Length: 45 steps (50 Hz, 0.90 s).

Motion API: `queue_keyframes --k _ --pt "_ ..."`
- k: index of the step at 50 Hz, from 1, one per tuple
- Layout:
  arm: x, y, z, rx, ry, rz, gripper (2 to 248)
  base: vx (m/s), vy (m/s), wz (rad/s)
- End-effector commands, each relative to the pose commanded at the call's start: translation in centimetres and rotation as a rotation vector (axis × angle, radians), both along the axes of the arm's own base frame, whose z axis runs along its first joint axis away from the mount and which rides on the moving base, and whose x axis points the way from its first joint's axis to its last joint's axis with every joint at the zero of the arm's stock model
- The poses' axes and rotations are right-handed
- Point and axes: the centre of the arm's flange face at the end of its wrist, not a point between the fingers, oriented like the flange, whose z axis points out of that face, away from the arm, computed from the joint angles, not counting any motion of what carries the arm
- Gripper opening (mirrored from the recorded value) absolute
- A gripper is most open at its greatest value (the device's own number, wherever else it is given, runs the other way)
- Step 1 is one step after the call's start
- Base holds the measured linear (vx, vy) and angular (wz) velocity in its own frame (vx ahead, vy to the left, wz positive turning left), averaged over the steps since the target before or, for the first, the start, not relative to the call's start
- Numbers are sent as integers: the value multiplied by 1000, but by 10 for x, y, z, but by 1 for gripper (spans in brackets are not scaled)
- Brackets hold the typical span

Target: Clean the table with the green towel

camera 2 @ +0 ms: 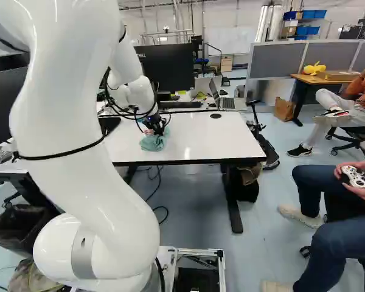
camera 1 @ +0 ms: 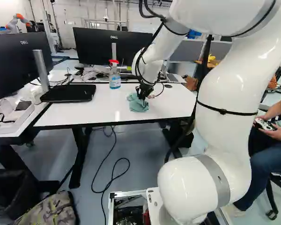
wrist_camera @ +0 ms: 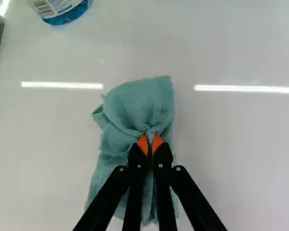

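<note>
Table (camera 1: pixel 79 113) bears a labelled bottle (camera 1: pixel 114 79); the gripper (camera 1: pixel 143 97) pinches the green towel (wrist_camera: pixel 142 106).

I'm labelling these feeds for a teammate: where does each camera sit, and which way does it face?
Left base view: on the base, behind-left of the arm, facing ahead; the arm fills its right.
Right base view: behind-right, also facing ahead; the arm stands at left.
Wrist view: on the wrist, looking along the end effector at the towel; both fingers show.
All three share table and towel.
</note>
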Motion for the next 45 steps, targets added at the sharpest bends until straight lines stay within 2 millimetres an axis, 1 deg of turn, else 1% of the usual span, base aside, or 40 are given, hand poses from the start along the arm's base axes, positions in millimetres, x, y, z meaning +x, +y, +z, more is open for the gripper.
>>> queue_keyframes --k 10,17,27,37,45 --pt "-17 8 0 -1 6 21 31 0 0 0" --pt "-25 18 0 -1 8 42 31 0 0 0" --pt "-25 35 0 -1 7 76 31 0 0 0" --pt "-21 53 0 -1 4 110 31 0 0 0" --pt "-21 55 2 0 1 114 31 0 0 0"
